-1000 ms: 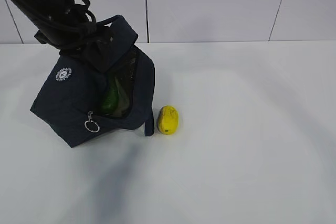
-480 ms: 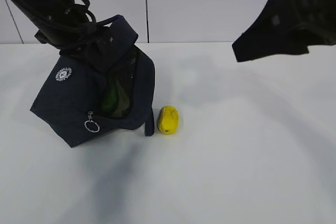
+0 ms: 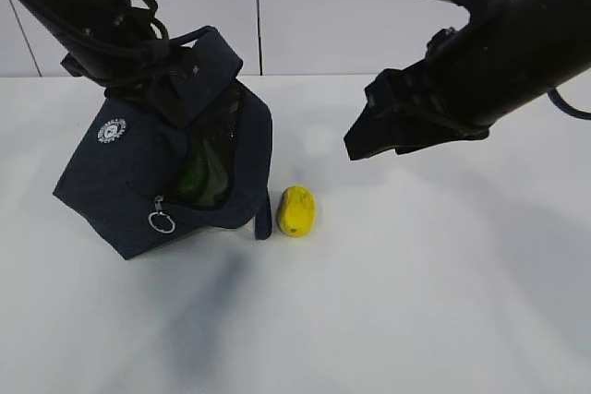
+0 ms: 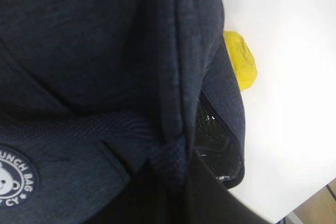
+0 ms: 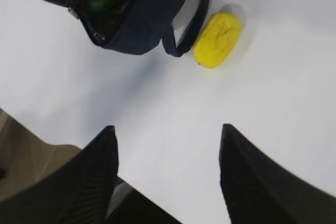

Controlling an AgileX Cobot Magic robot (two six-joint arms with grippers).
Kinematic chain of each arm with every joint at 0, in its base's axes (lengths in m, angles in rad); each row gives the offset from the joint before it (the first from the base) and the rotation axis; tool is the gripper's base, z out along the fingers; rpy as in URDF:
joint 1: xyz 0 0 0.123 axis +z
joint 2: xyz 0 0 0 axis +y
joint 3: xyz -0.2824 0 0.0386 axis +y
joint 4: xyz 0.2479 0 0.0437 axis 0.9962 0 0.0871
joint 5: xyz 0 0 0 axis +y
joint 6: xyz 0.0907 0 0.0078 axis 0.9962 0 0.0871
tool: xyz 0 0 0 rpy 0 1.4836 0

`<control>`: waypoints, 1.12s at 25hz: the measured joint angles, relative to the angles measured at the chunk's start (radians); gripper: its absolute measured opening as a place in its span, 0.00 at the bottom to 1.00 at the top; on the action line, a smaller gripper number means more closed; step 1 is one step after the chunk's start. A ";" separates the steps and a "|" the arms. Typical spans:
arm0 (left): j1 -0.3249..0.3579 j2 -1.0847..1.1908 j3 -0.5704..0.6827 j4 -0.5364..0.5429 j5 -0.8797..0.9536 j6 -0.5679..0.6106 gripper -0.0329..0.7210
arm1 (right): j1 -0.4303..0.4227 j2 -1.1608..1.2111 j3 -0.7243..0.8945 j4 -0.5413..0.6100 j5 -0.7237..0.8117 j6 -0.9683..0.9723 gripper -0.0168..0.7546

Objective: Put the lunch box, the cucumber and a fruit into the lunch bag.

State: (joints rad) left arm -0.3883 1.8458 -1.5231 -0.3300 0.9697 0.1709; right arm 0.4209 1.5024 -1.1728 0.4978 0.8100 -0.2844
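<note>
White table point(image 3: 443, 302): right pincer point(image 5: 168, 174) now nearer fruit point(image 3: 296, 210).

Right hand point(image 5: 168, 177) hovers, fingers spread (left hand's grip hidden).

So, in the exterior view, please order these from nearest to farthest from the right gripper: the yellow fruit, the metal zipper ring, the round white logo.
From the right gripper, going leftward:
1. The small yellow oval fruit, on the table below-left of it.
2. The metal ring zipper pull, low on the dark navy fabric lunch bag.
3. The round white logo, on the bag's far left face.
</note>
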 joint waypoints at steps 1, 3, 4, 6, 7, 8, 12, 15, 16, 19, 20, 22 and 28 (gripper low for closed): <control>0.000 0.000 0.000 0.000 0.000 0.000 0.03 | 0.000 0.015 0.000 0.008 -0.023 0.000 0.62; 0.000 0.000 0.000 0.000 0.000 0.000 0.03 | 0.000 0.046 0.000 0.031 -0.052 0.000 0.62; 0.000 0.000 0.000 0.000 0.000 0.000 0.03 | 0.000 0.064 0.000 0.044 -0.064 0.000 0.62; 0.000 0.000 0.000 0.000 0.000 0.000 0.03 | 0.000 0.098 0.007 0.070 -0.094 0.000 0.62; 0.000 0.000 0.000 0.000 0.000 0.000 0.03 | 0.000 0.114 0.013 0.081 -0.115 0.000 0.62; 0.000 0.000 0.000 0.000 0.000 0.000 0.03 | 0.000 0.129 0.018 0.094 -0.135 0.000 0.62; 0.000 0.000 0.000 0.000 0.000 0.000 0.03 | 0.000 0.177 0.042 0.142 -0.191 -0.004 0.62; 0.000 0.000 0.000 0.000 0.000 0.000 0.03 | 0.000 0.227 0.048 0.202 -0.204 -0.039 0.62; 0.000 0.000 0.000 0.000 0.000 0.000 0.03 | 0.000 0.242 0.049 0.236 -0.213 -0.060 0.62; 0.000 0.000 0.000 0.000 0.000 0.000 0.03 | 0.000 0.296 0.049 0.332 -0.254 -0.109 0.62; 0.000 0.000 0.000 0.000 0.000 0.000 0.03 | 0.000 0.314 0.049 0.361 -0.270 -0.124 0.62; 0.000 0.000 0.000 0.000 0.000 0.000 0.03 | 0.000 0.349 0.049 0.407 -0.295 -0.147 0.62; 0.000 0.000 0.000 0.000 -0.002 0.000 0.03 | 0.000 0.441 0.036 0.486 -0.363 -0.184 0.62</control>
State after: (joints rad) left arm -0.3883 1.8458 -1.5231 -0.3300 0.9679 0.1709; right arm 0.4209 1.9431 -1.1371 0.9835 0.4470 -0.4684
